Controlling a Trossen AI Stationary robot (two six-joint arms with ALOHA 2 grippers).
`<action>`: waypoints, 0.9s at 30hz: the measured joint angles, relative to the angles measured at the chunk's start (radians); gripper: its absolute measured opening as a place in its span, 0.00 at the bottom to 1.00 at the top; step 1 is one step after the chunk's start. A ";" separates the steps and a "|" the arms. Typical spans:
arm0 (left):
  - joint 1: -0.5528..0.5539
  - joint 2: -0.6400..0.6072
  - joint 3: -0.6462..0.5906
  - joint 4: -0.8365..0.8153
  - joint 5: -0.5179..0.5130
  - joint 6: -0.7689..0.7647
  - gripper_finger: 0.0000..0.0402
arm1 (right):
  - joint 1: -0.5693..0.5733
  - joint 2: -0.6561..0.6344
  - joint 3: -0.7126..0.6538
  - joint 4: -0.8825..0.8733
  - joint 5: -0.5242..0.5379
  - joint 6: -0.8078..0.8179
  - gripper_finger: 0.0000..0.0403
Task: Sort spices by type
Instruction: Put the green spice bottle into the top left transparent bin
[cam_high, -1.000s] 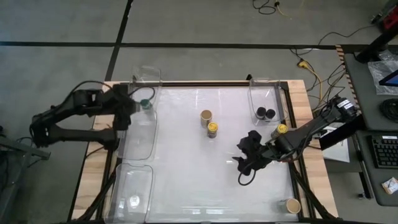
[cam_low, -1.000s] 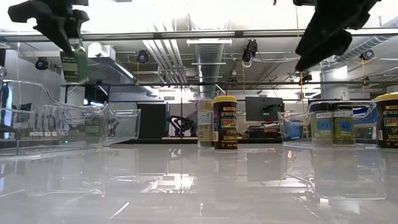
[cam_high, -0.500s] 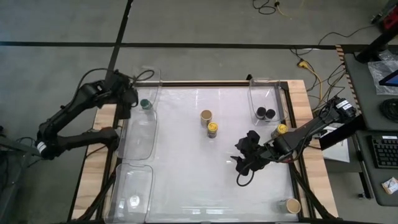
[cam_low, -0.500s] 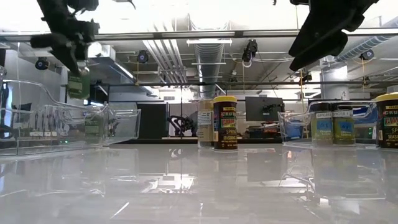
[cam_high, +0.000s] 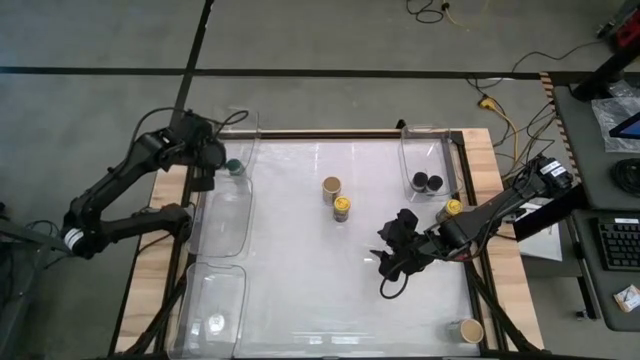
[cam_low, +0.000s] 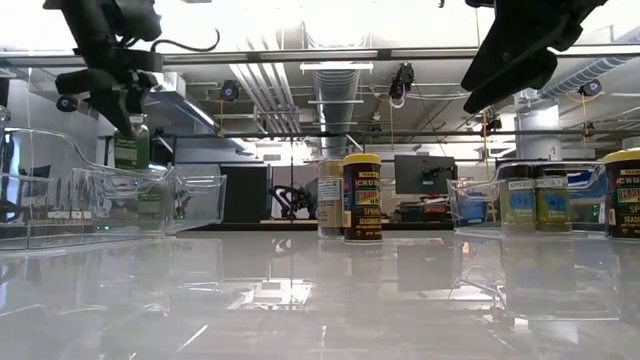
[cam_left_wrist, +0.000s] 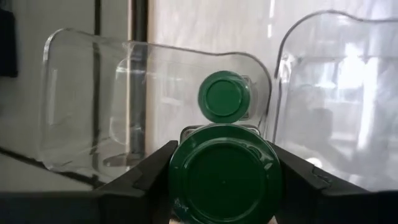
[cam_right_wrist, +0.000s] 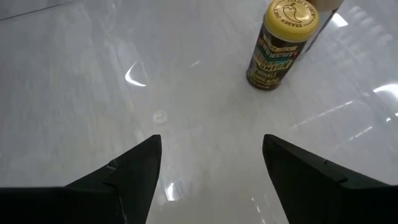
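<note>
My left gripper (cam_high: 205, 160) is shut on a green-lidded spice jar (cam_low: 131, 152) over the far-left clear bin (cam_high: 240, 215). A second green-lidded jar (cam_left_wrist: 224, 96) stands upright in that bin. My right gripper (cam_right_wrist: 211, 168) is open and hangs above the table's right half, touching nothing. A yellow-lidded jar (cam_right_wrist: 283, 43) stands ahead of it, beside a tan-lidded jar (cam_high: 331, 186). Two black-lidded jars (cam_high: 427, 181) stand in the far-right bin (cam_high: 425, 140). Another yellow-lidded jar (cam_high: 453, 208) and a tan-lidded one (cam_high: 471, 329) stand by the right edge. My left gripper pinches the jar between its two fingers (cam_left_wrist: 146, 183) at the top end, by the green lid's rim (cam_left_wrist: 180, 180). The fingers come from above, pointing down. The jar hangs upright below them, lifted clear over the far-left bin.
A third clear bin (cam_high: 215, 305) lies at the near-left corner. The table's raised rim (cam_high: 330, 134) runs along the far edge. Bare tabletop spreads across the middle and near side. Cables and a desk lie beyond the right edge.
My left gripper has moved toward the far edge and come down, lowering the green-lidded jar toward the far-left bin; its arm has swung round. It has stayed shut on the jar. The right arm has kept nearly still.
</note>
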 joint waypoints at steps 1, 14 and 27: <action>0.010 0.008 0.000 0.004 0.008 0.002 0.46 | 0.000 0.000 0.000 0.001 0.000 0.000 0.68; 0.113 0.103 0.000 0.017 0.044 0.007 0.46 | 0.001 0.000 0.000 -0.002 -0.001 -0.016 0.62; 0.137 0.161 -0.008 0.062 0.062 0.000 0.46 | 0.001 -0.001 -0.016 -0.002 -0.009 -0.046 0.66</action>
